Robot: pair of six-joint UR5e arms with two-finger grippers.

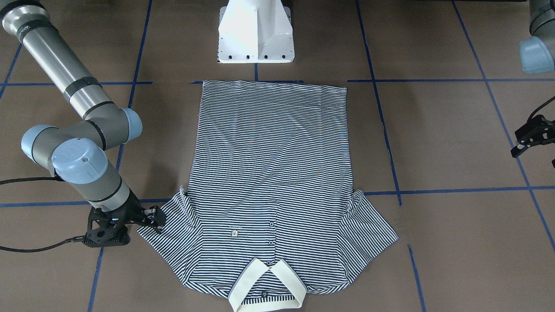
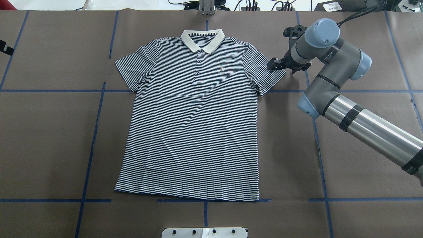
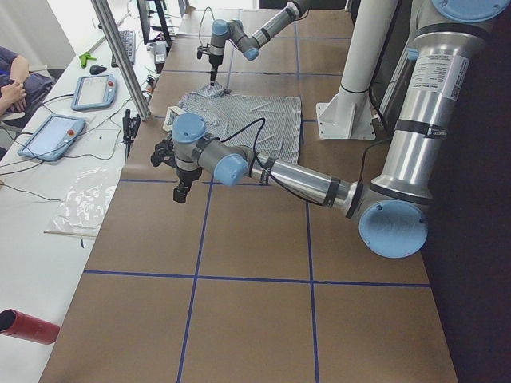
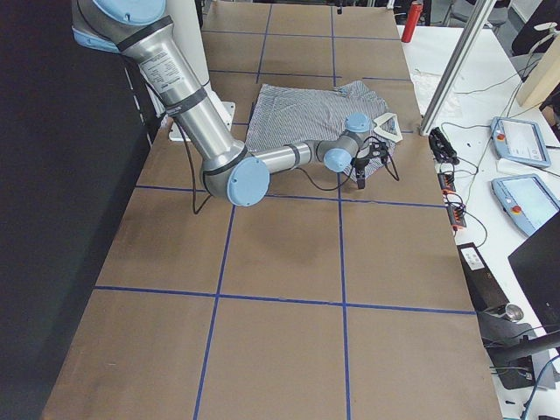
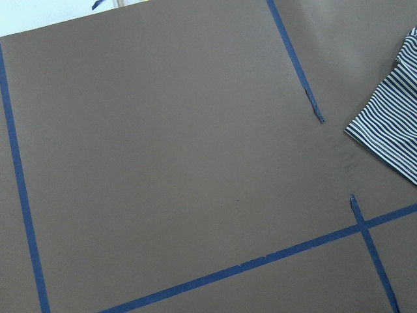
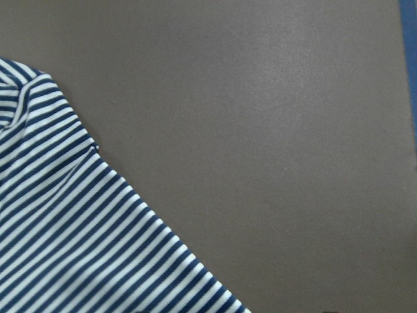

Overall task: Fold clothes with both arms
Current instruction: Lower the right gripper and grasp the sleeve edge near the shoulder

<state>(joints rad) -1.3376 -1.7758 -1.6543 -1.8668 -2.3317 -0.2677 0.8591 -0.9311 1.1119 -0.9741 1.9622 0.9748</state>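
The striped polo shirt (image 1: pixel 273 173) (image 2: pixel 191 125) lies flat and face up on the brown table, its cream collar (image 2: pixel 202 39) at the far edge from the robot and both sleeves spread. My right gripper (image 1: pixel 154 219) (image 2: pixel 275 65) (image 4: pixel 360 179) sits low at the hem of the sleeve on my right side, fingers apart, and the cloth is not lifted. The right wrist view shows only that sleeve (image 6: pixel 65 228) and bare table. My left gripper (image 1: pixel 535 157) (image 3: pixel 177 191) hangs open over bare table well off the other sleeve, whose tip (image 5: pixel 391 124) shows in the left wrist view.
The white pedestal base (image 1: pixel 256 39) (image 2: pixel 205 232) stands at the robot's edge beyond the shirt's hem. Blue tape lines (image 2: pixel 96 132) grid the table. A side desk holds tablets (image 3: pixel 52 136) and cables, with a person's arm (image 3: pixel 16 80) beside it. A red cylinder (image 3: pixel 28 327) lies on that desk.
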